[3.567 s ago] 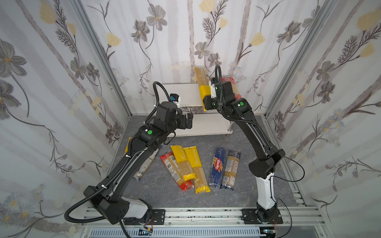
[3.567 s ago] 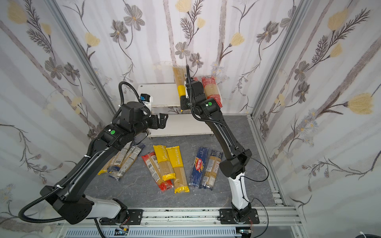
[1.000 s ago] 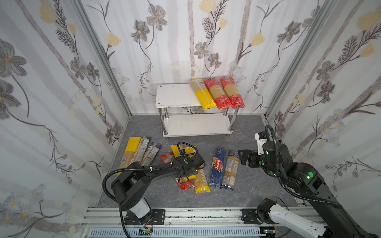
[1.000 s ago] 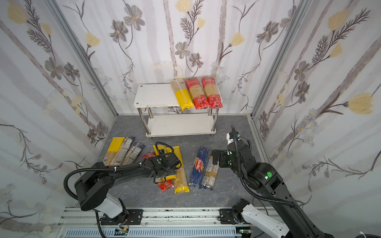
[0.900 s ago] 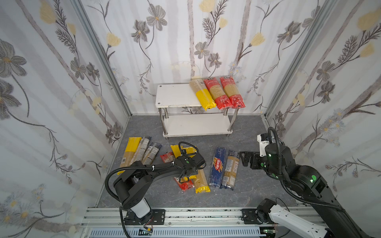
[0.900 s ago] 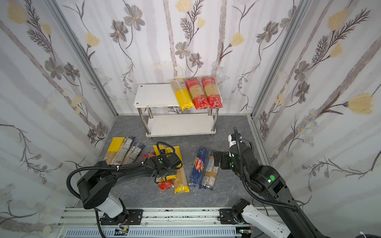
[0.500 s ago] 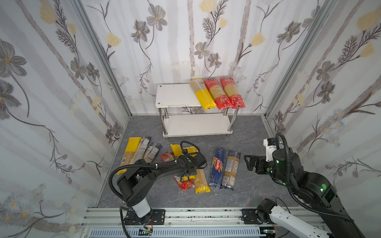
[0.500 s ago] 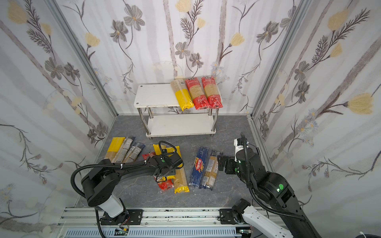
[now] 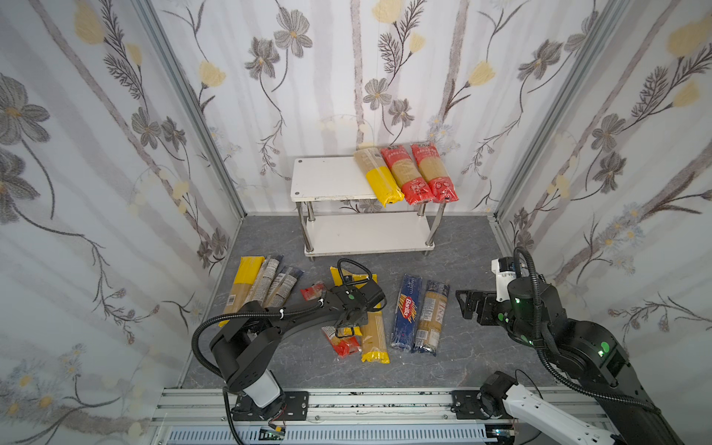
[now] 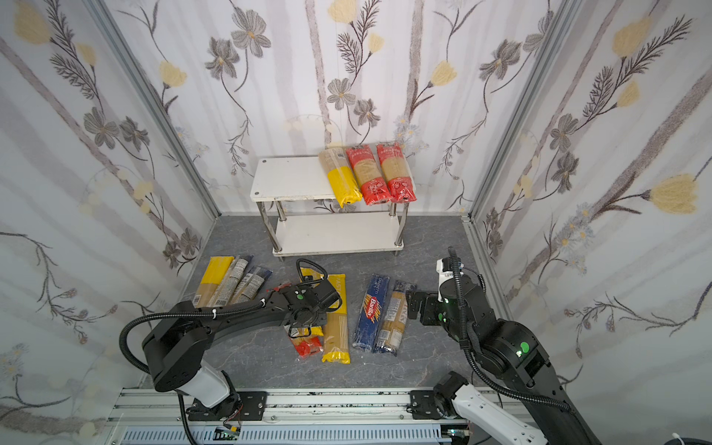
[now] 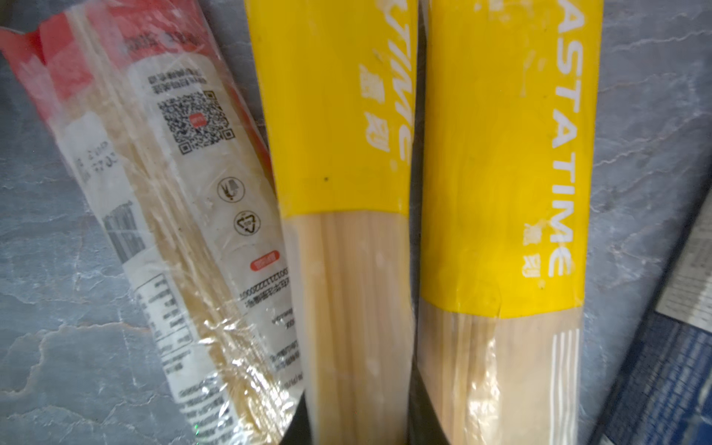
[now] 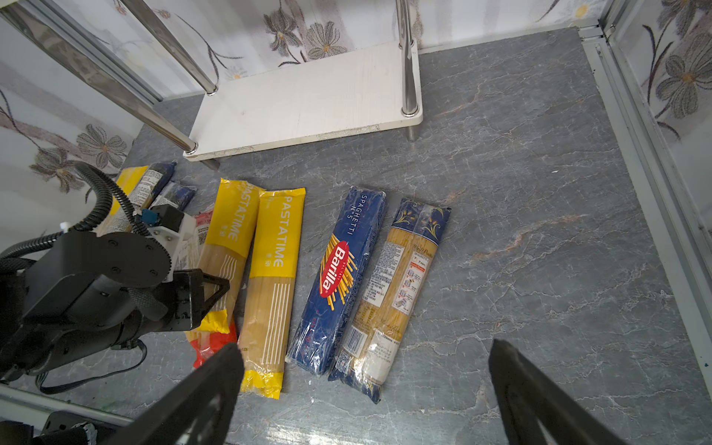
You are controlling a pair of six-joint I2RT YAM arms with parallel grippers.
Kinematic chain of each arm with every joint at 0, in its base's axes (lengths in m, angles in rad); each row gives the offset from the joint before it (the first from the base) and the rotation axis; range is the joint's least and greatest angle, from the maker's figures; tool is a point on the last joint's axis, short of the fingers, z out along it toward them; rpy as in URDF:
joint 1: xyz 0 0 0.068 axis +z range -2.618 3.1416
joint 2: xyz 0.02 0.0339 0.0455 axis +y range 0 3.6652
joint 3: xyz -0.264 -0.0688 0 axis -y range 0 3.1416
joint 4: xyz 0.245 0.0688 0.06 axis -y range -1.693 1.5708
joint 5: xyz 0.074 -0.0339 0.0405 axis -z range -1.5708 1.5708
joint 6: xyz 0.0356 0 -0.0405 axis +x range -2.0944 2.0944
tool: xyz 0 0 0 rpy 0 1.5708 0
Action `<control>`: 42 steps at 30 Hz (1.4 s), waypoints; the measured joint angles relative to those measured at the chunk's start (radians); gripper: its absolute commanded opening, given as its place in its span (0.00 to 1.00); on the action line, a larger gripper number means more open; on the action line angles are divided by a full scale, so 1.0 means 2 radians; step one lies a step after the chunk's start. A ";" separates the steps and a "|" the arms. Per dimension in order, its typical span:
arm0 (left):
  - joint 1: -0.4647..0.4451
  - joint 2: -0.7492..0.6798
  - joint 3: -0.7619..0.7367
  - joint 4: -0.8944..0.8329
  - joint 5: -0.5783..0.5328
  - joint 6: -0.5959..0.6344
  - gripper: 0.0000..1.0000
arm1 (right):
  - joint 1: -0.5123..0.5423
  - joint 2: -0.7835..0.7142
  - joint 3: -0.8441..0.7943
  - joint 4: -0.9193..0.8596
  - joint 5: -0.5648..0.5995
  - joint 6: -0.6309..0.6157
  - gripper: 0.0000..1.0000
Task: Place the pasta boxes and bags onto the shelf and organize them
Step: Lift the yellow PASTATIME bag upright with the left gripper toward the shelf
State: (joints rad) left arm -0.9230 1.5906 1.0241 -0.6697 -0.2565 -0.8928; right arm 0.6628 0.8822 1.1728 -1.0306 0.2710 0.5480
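My left gripper [image 11: 356, 424] is shut on a yellow-ended spaghetti bag [image 11: 339, 154] lying on the grey floor, one dark finger on each long side. In both top views it [image 9: 346, 327] reaches down over that bag. A red-ended bag [image 11: 162, 173] and a second yellow bag [image 11: 501, 173] lie against it. A dark-blue Barilla box [image 9: 406, 312] and a blue-ended bag [image 9: 433, 316] lie further right. My right gripper [image 12: 366, 385] hangs open and empty above the floor beside them. The shelf [image 9: 327, 181] holds one yellow bag [image 9: 379, 181] and two red bags [image 9: 420, 175] on its top board.
Three more packs [image 9: 262, 283] lie side by side at the floor's left, near the wall. The shelf's lower board [image 9: 366, 235] is bare. Flowered walls close in on three sides, and a metal rail [image 9: 346, 404] runs along the front.
My left gripper has closed on the yellow-ended bag. The right arm has drawn back toward the right wall and front, its gripper still open.
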 measured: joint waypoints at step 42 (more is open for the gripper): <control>0.007 -0.391 0.102 -0.098 0.049 0.014 0.00 | 0.000 0.164 0.202 0.054 -0.108 -0.047 1.00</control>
State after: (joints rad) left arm -0.9089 0.8082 1.2278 -0.8650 -0.1581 -0.8650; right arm 0.6628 1.2106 1.5764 -0.9234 0.0547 0.4545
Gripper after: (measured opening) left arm 0.201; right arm 0.996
